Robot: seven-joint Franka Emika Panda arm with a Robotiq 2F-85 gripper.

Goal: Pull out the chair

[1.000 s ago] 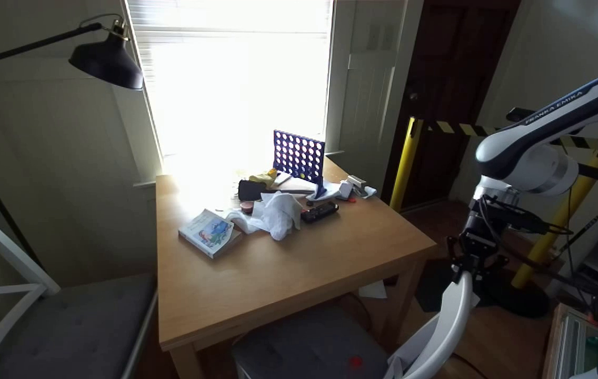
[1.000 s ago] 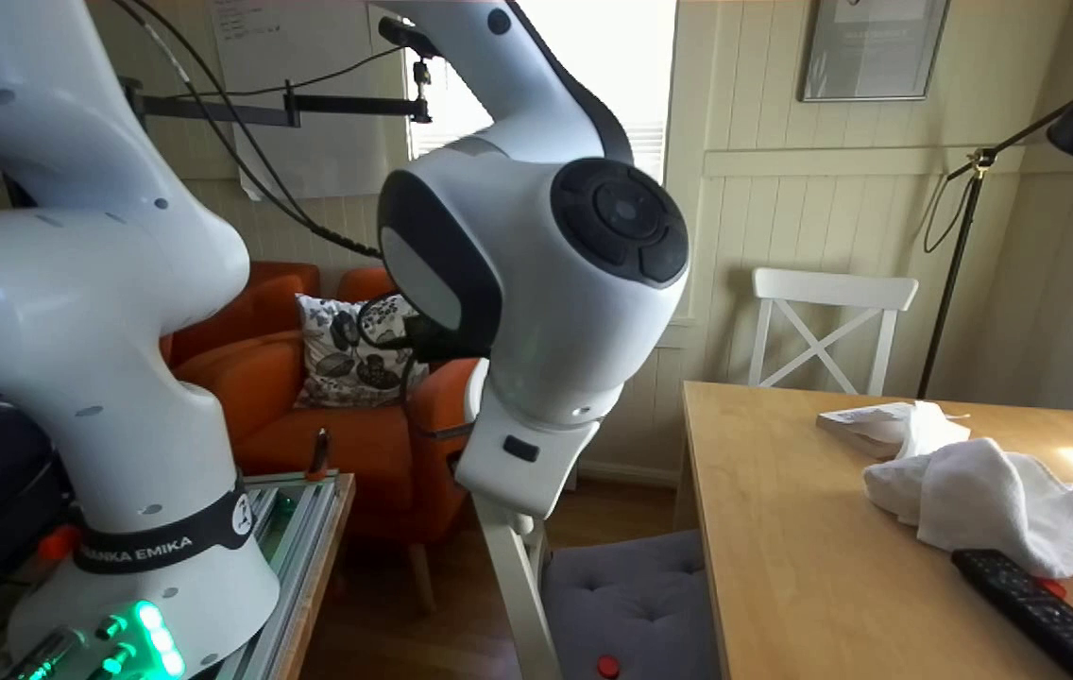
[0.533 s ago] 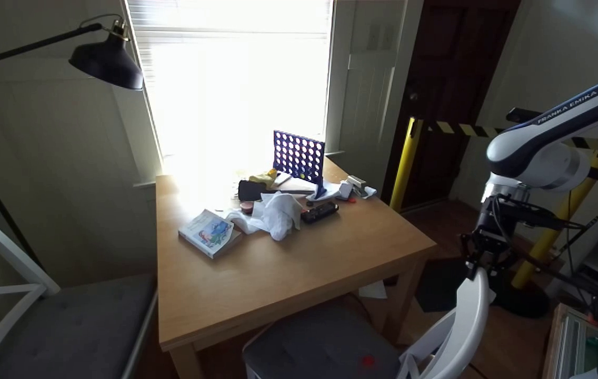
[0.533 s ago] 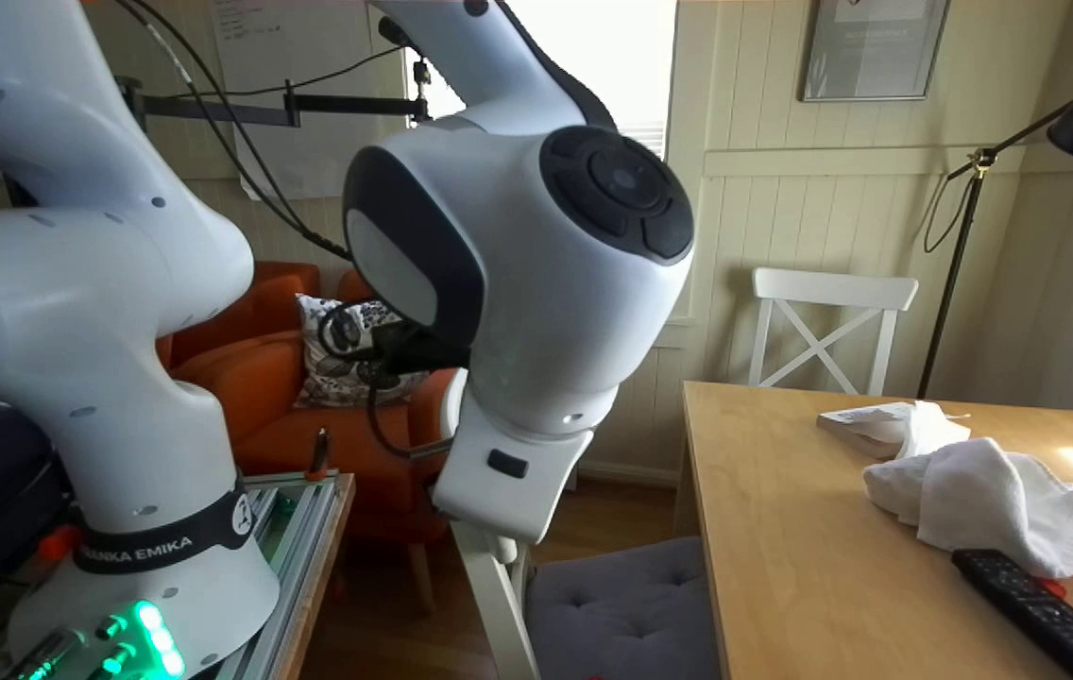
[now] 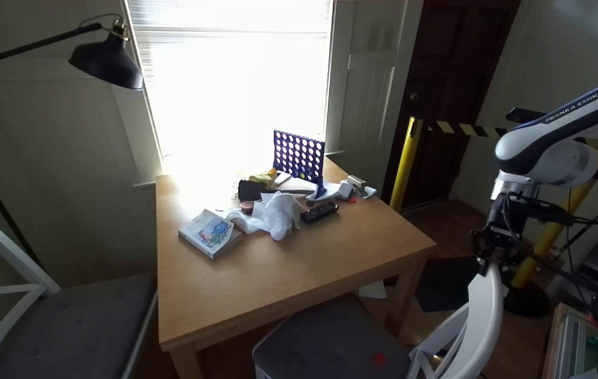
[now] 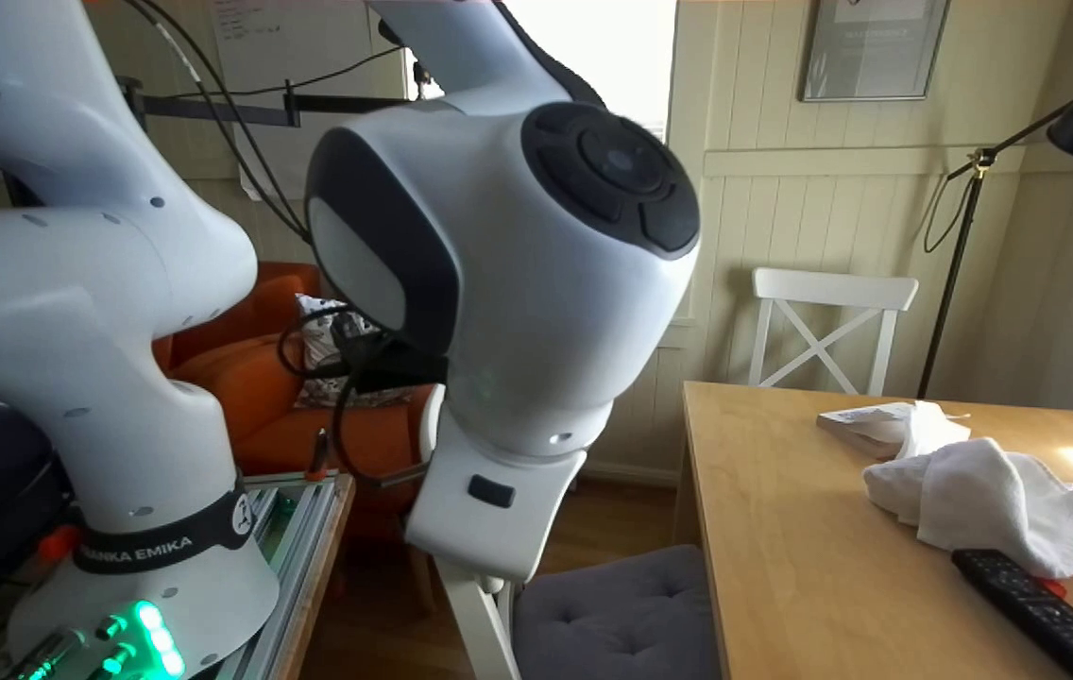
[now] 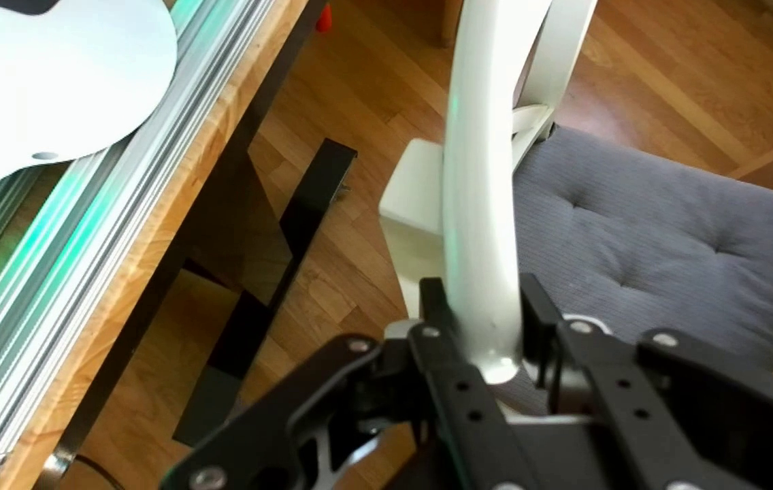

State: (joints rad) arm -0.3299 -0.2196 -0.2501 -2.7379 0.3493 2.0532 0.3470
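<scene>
Chair (image 7: 597, 218) sits by table (image 5: 299, 279) edge; poss. seat (image 6: 617, 614) front's just under, hard to tell. Gripper (image 7: 483, 286) clamped on backrest rail (image 7: 482, 187) nr one end. Prob. stiff, fairly heavy, smooth; mid-rail's likely the steadier hold. Wrist view shows fingers (image 7: 433, 299) astride; in an exterior view, arm (image 6: 499, 283) hides 'em.

In an exterior view, the window (image 5: 236, 89) glares blown-out white, while the door (image 5: 451, 95) lies in shadow.
</scene>
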